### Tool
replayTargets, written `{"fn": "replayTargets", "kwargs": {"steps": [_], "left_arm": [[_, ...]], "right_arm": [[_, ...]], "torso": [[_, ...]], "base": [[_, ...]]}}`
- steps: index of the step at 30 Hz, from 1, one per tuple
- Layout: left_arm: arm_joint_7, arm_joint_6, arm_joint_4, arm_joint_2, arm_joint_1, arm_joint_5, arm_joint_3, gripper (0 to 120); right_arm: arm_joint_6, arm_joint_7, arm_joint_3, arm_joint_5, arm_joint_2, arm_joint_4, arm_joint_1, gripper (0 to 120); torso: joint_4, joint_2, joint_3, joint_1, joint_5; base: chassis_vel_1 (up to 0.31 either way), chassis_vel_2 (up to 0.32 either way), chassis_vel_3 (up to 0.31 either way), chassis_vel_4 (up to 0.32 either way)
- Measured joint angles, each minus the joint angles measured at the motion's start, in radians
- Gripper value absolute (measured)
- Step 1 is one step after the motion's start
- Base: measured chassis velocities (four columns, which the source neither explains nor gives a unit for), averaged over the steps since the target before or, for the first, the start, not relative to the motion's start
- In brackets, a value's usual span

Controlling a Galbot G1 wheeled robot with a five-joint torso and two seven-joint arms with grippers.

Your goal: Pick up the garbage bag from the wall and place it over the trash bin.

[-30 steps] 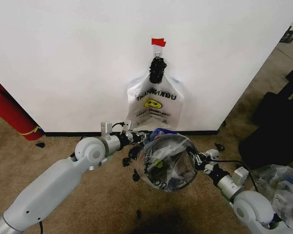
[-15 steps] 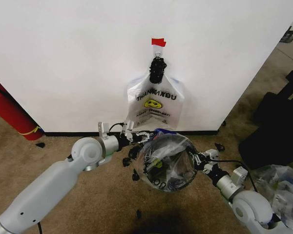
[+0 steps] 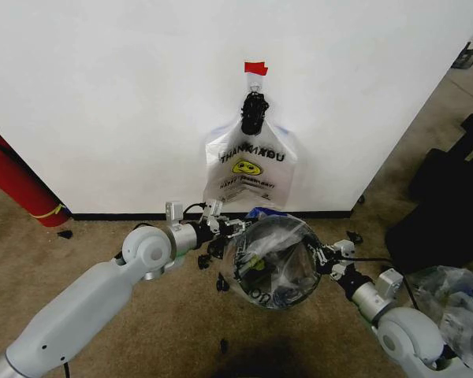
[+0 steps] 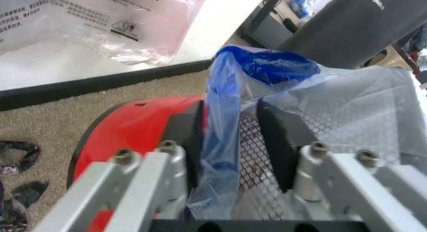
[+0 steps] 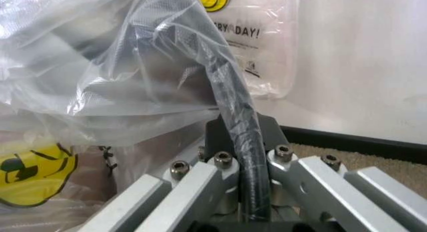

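Garbage bag [image 3: 272, 256]: thin clear plastic with a blue handle, draped over the mouth of the trash bin on the carpet in front of the wall; its blue edge bunches at the side nearest the wall
Trash bin [image 4: 133, 127]: round, black mesh with a red base, standing on the carpet between the two arms; the left wrist view shows its red part and mesh wall through the film
Left gripper [image 3: 230, 228]: at the bin's left rim, near the wall; in the left wrist view a blue strip of the bag runs between its two black pads, which stand a little apart on either side of it, so I cannot tell whether they pinch it
Right gripper [image 3: 322, 256]: at the bin's right rim; in the right wrist view its fingers are pressed together on the black rim with bag film wrapped over it
Smiley bag [image 3: 250, 168]: whiter flat bag with a yellow smiley, hanging on the wall from a hook under a red tape tab [image 3: 255, 68]
Fire extinguisher [image 3: 16, 183]: red, leaning at the wall, well to the left
Clear plastic heap [image 3: 457, 303]: on the floor at far right
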Motion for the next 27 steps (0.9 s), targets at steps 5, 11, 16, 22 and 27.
{"fn": "replayTargets", "kwargs": {"steps": [5, 11, 16, 22, 27], "left_arm": [[-0.006, -0.020, 0.006, -0.004, -0.003, 0.003, 0.006, 15], [-0.011, -0.034, 0.005, -0.004, -0.002, 0.003, 0.008, 0], [-0.021, -0.040, 0.011, -0.010, -0.004, 0.003, 0.014, 0], [-0.058, -0.044, 0.091, -0.034, -0.046, 0.078, 0.075, 0], [-0.061, -0.045, 0.116, -0.038, -0.059, 0.100, 0.096, 0]], "right_arm": [[-0.001, 0.000, -0.001, 0.000, 0.002, 0.000, 0.000, 0], [-0.001, 0.000, -0.001, 0.000, 0.002, 0.000, 0.000, 0], [-0.001, 0.000, -0.002, 0.000, 0.005, 0.001, 0.000, 0], [-0.001, -0.009, -0.002, 0.003, 0.005, 0.018, -0.008, 0], [-0.001, -0.010, -0.002, 0.003, 0.006, 0.021, -0.011, 0]], "torso": [[-0.0001, 0.000, 0.000, 0.000, 0.0000], [0.0000, 0.000, 0.000, 0.000, 0.0000], [0.0000, 0.000, 0.000, 0.000, 0.0000], [-0.0001, 0.000, 0.000, 0.000, 0.0000], [-0.0001, 0.000, 0.000, 0.000, 0.0000]], "base": [[0.000, 0.000, 0.000, 0.000], [0.000, 0.000, 0.000, 0.000], [0.000, 0.000, 0.000, 0.000], [0.000, 0.000, 0.000, 0.000], [0.000, 0.000, 0.000, 0.000]]}}
